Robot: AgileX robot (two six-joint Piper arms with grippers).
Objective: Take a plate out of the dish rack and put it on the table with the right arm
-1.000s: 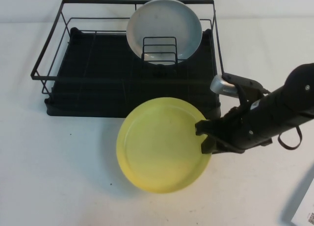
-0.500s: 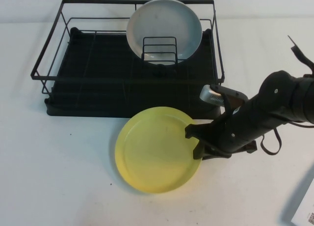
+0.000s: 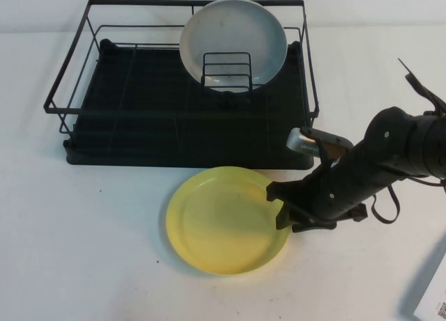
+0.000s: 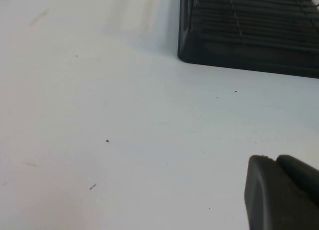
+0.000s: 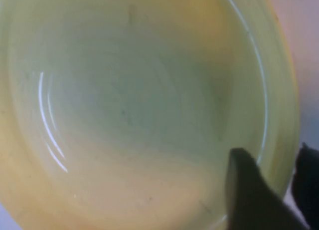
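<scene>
The pale-yellow plate (image 3: 223,220) lies face up on the white table (image 3: 83,230), just in front of the black dish rack (image 3: 174,119). My right gripper (image 3: 279,204) is at the plate's right rim, opening to let go of it, with one finger over the plate's inside and the other outside the rim. The right wrist view is filled by the plate (image 5: 124,105), with the gripper (image 5: 271,157) astride its rim. My left gripper (image 4: 273,159) is out of the high view; in the left wrist view it hangs shut over bare table near a corner of the rack (image 4: 249,35).
A light grey plate (image 3: 233,39) stands upright in the small wire plate holder (image 3: 226,70) at the back right of the rack. A white object with a printed label (image 3: 435,303) lies at the front right corner. Bare table stretches left and front of the yellow plate.
My right arm has lowered the yellow plate from a tilted, raised pose until it lies nearly flat on the table. The grey plate and the rack have not moved.
</scene>
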